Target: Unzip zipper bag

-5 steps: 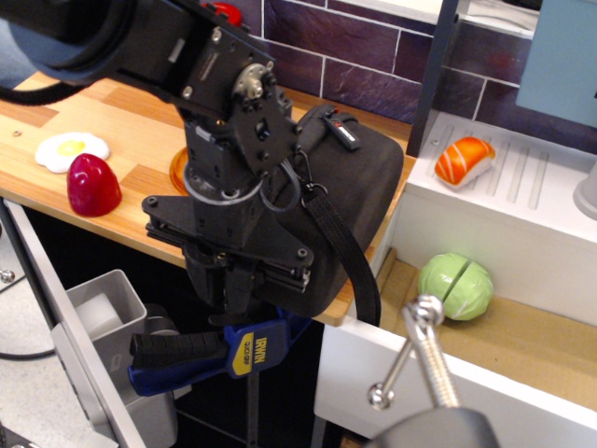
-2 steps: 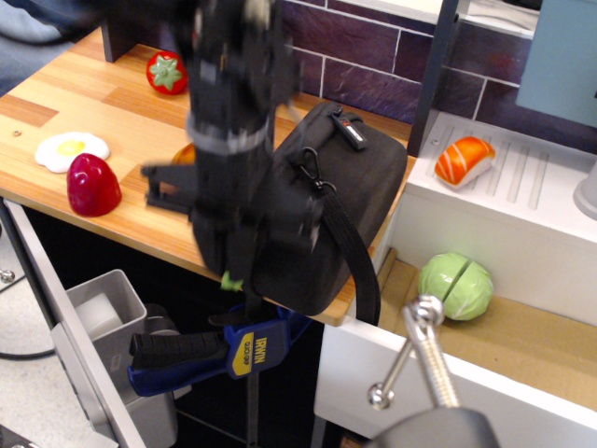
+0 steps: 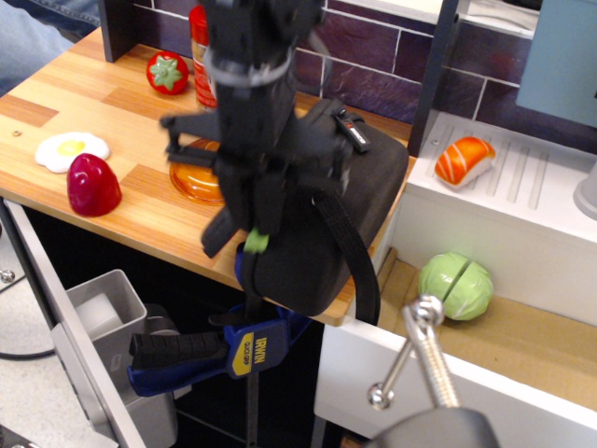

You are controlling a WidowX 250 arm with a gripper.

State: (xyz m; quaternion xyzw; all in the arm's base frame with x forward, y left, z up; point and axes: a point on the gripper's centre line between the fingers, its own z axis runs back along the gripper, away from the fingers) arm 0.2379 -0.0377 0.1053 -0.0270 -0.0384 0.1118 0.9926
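Note:
The zipper bag (image 3: 359,201) is a black rounded case lying on the wooden counter's front edge, partly overhanging it. Its black shoulder strap (image 3: 353,257) hangs down the front, and a small red-white label (image 3: 354,133) sits on top. My gripper (image 3: 252,235) is blurred by motion at the bag's left front corner. Its fingers appear closed on the green zipper-pull tab (image 3: 254,244). The arm hides the bag's left side and the zipper line there.
On the counter (image 3: 140,126) are a fried-egg toy (image 3: 71,147), a red egg-shaped toy (image 3: 91,185), a tomato (image 3: 168,73), an orange dish (image 3: 194,179) and a red bottle (image 3: 199,51). A blue clamp (image 3: 219,348) sits below the bag. Sushi (image 3: 464,159) and cabbage (image 3: 455,287) lie right.
The arm has swung upward and back along the bag's left side. The green tab has risen from below the bag's bottom corner to its front-left edge.

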